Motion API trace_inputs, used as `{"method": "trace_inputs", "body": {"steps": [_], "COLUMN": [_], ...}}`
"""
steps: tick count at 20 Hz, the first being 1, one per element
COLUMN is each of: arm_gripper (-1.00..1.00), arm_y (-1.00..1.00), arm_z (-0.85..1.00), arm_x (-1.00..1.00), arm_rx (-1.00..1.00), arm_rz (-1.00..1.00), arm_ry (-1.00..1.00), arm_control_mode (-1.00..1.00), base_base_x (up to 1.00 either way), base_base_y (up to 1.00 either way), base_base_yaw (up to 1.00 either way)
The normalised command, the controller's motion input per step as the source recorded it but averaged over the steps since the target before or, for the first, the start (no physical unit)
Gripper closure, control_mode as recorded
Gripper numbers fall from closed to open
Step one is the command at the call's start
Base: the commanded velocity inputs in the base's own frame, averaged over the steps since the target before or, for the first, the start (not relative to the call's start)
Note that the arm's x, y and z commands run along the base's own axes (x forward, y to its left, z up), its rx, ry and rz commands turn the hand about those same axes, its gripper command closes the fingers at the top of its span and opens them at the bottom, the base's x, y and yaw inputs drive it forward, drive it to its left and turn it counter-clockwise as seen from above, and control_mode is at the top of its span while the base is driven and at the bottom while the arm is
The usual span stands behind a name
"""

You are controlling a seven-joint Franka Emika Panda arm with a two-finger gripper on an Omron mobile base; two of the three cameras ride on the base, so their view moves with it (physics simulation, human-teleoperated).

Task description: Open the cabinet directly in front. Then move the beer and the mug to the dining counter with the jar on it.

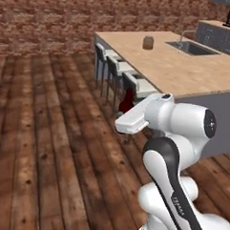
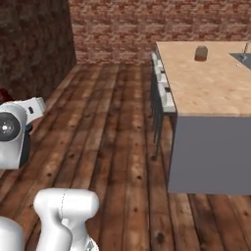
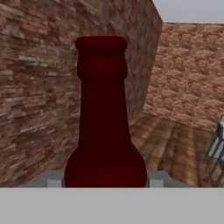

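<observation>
Three views, read left to right. From the left base camera I see bare plank floor (image 1: 43, 146) on the left, then a row of stools (image 1: 120, 72) along the near side of the dining counter (image 1: 186, 75). Part of the dark red beer (image 1: 126, 101) shows just above and behind the arm's white wrist, in front of the stools. On the light wood top the jar (image 1: 148, 42) stands upright near the far end, well apart from the inset sink (image 1: 193, 48) with its faucet at the right. A brick wall (image 1: 69, 19) closes the background.

From the right base camera I see a sliver of the same reddish bottle at the far left edge, beside the white hand; the open floor lies in the middle, and the counter's grey end panel and wood top sit at the right, with the jar near the far edge.

From the hand camera I see the beer's neck and shoulder rising upright from between the two finger tips of the gripper (image 3: 105, 181), one tip (image 3: 53, 179) at each flank of the bottle. The jaws stand partly apart and are closed against the bottle's body, so I read the beer as held and lifted clear of any surface. Brick wall lies behind it, and stool legs show at the right edge.
</observation>
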Motion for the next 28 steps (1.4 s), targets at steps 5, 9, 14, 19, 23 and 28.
{"method": "trace_inputs", "body": {"steps": [5, 9, 14, 19, 23, 28], "arm_gripper": [1.00, 1.00, 1.00, 1.00, 1.00, 1.00], "arm_y": [0.00, 0.00, 0.00, 0.00, 0.00, 0.00], "arm_z": [0.00, 0.00, 0.00, 0.00, 0.00, 0.00], "arm_x": [0.00, 0.00, 0.00, 0.00, 0.00, 0.00], "arm_rx": [0.00, 0.00, 0.00, 0.00, 0.00, 0.00], "arm_rz": [0.00, 0.00, 0.00, 0.00, 0.00, 0.00], "arm_ry": [0.00, 0.00, 0.00, 0.00, 0.00, 0.00], "arm_control_mode": [1.00, 1.00, 1.00, 1.00, 1.00, 1.00], "base_base_x": [0.91, 0.70, 0.47, -0.02, 0.03, 0.07], "base_base_y": [0.42, 0.54, 0.37, 0.08, 0.80, 1.00], "base_base_yaw": [-0.59, -0.90, -0.97, -0.62, -0.11, -0.17]}}
